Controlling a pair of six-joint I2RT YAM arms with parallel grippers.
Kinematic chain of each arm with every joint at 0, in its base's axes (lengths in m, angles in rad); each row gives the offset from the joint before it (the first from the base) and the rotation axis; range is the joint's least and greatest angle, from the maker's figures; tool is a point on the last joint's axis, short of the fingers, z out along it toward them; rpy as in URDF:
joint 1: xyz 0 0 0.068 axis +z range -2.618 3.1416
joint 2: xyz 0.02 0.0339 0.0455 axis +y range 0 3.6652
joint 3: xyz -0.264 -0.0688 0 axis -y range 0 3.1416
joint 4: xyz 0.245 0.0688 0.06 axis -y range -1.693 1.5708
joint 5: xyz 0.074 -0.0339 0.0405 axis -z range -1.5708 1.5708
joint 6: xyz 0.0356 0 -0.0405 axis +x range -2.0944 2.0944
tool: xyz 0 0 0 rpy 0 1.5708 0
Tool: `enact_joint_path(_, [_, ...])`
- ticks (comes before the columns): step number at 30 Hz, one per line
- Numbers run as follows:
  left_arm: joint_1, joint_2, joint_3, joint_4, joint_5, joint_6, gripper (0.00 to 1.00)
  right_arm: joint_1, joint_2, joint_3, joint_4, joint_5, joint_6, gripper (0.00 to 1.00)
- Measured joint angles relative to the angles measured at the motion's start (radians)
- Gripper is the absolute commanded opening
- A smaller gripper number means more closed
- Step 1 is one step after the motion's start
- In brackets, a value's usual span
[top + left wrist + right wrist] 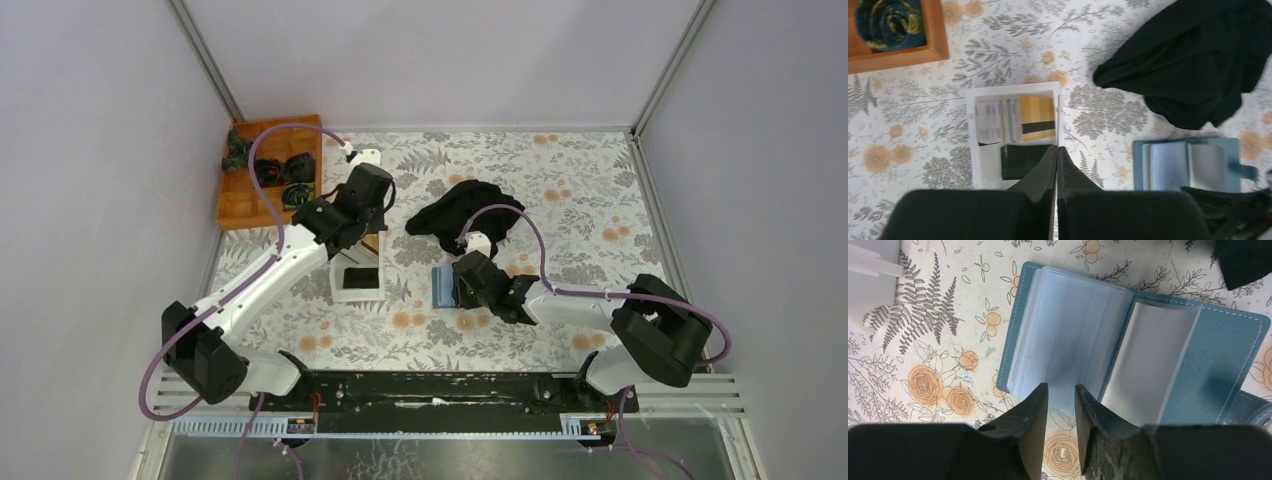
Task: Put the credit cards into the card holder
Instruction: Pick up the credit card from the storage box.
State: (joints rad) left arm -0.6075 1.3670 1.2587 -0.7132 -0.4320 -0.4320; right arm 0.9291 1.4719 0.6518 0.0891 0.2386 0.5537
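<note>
Overhead, the card holder (446, 286) lies open just right of the white tray (340, 292); left wrist: left hand (1057, 150) shut on a card, above the tray's credit cards (998, 121), should carry it to the holder first; right wrist: right hand (1061, 388) part-open, empty, at the holder's edge.

Black cloth (462, 212), wooden tray (245, 205), white tray (1013, 90)

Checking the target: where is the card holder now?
Top view: the card holder lies open right of centre, between the white tray and the right gripper, on the near side of the black cloth.
</note>
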Motion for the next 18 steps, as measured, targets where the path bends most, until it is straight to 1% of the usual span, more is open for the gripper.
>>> enact_joint_path(5, [-0.027, -0.010, 0.029, 0.001, 0.075, 0.005, 0.00, 0.000, -0.025, 0.000, 0.000, 0.008, -0.005, 0.35])
enact_joint_path(11, [-0.039, -0.010, 0.034, 0.001, 0.214, 0.025, 0.00, 0.000, -0.063, -0.001, 0.006, 0.013, -0.019, 0.36])
enact_joint_path(18, [-0.039, -0.003, 0.000, 0.034, 0.360, 0.028, 0.00, 0.000, -0.077, -0.018, 0.006, 0.021, -0.026, 0.36])
